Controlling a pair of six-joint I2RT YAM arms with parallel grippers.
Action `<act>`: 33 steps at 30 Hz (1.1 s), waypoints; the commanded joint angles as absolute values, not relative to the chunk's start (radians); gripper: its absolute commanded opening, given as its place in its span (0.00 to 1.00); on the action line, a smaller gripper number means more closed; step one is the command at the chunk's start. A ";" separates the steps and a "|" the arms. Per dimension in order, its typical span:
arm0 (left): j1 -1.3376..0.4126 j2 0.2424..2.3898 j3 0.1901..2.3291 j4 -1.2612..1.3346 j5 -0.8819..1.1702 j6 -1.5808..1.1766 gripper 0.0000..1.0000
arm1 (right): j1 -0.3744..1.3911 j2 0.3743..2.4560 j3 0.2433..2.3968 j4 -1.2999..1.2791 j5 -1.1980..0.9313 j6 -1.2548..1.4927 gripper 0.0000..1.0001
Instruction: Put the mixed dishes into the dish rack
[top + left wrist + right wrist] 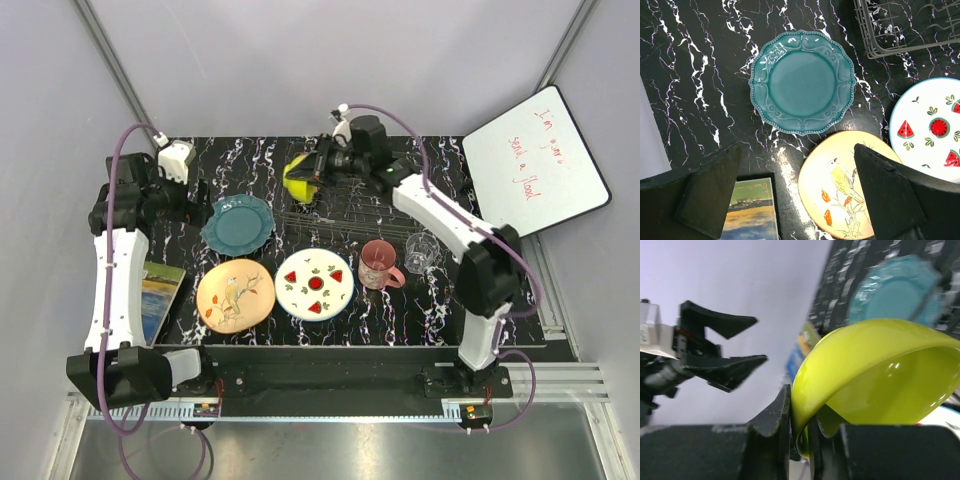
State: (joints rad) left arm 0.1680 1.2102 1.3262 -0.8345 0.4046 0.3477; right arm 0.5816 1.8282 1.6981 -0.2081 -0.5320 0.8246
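Observation:
My right gripper point(316, 172) is shut on the rim of the lime-yellow bowl point(299, 180), held tilted in the air over the left end of the dark wire dish rack point(345, 212). In the right wrist view one finger sits inside and one outside the bowl point(880, 375) rim, at the gripper point(801, 412). My left gripper point(797, 150) hovers open and empty above the teal plate point(802, 82) and the peach floral plate point(840, 185). The white plate with red slices point(314, 283), pink mug point(378, 265) and clear glass point(421, 250) stand on the table.
A blue-green book point(160, 300) lies at the table's left edge, below my left arm. A white board with red writing point(535, 160) leans at the back right. The rack's corner point(910, 25) shows in the left wrist view.

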 commanded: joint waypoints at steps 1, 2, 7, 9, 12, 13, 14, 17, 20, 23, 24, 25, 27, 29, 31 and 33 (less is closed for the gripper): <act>0.173 1.195 1.325 -0.798 0.419 0.338 0.99 | 0.601 1.914 1.709 0.241 -0.739 1.077 0.00; 0.173 1.195 1.325 -0.796 0.422 0.334 0.99 | 0.600 1.928 1.710 0.250 -0.738 1.087 0.00; 0.173 1.186 1.316 -0.798 0.411 0.347 0.99 | 0.597 1.983 1.707 0.219 -0.718 1.072 0.00; 0.173 1.183 1.310 -0.795 0.408 0.354 0.99 | 0.589 1.994 1.691 0.215 -0.713 1.062 0.00; 0.176 1.180 1.305 -0.796 0.403 0.357 0.99 | 0.578 2.023 1.671 0.215 -0.716 1.052 0.00; 0.175 1.178 1.305 -0.796 0.403 0.356 0.99 | 0.572 2.043 1.666 0.216 -0.718 1.052 0.00; 0.175 1.180 1.307 -0.796 0.405 0.356 0.99 | 0.569 2.054 1.667 0.218 -0.722 1.052 0.00; 0.176 1.183 1.313 -0.796 0.402 0.357 0.99 | 0.561 2.091 1.670 0.224 -0.724 1.049 0.00; 0.175 1.181 1.316 -0.796 0.396 0.357 0.99 | 0.557 2.126 1.677 0.226 -0.727 1.049 0.00; 0.175 1.180 1.319 -0.798 0.394 0.362 0.99 | 0.548 2.146 1.669 0.225 -0.727 1.037 0.00; 0.176 1.180 1.318 -0.798 0.396 0.362 0.99 | 0.545 2.149 1.666 0.225 -0.723 1.035 0.00; 0.176 1.180 1.318 -0.799 0.396 0.362 0.99 | 0.543 2.157 1.663 0.225 -0.724 1.034 0.00; 0.176 1.183 1.315 -0.798 0.396 0.361 0.99 | 0.535 2.164 1.660 0.232 -0.726 1.031 0.00; 0.176 1.181 1.312 -0.798 0.399 0.360 0.99 | 0.534 2.183 1.664 0.235 -0.730 1.032 0.00; 0.178 1.180 1.309 -0.798 0.399 0.361 0.99 | 0.531 2.204 1.675 0.235 -0.739 1.032 0.00; 0.176 1.178 1.307 -0.799 0.399 0.362 0.99 | 0.531 2.218 1.681 0.233 -0.747 1.035 0.00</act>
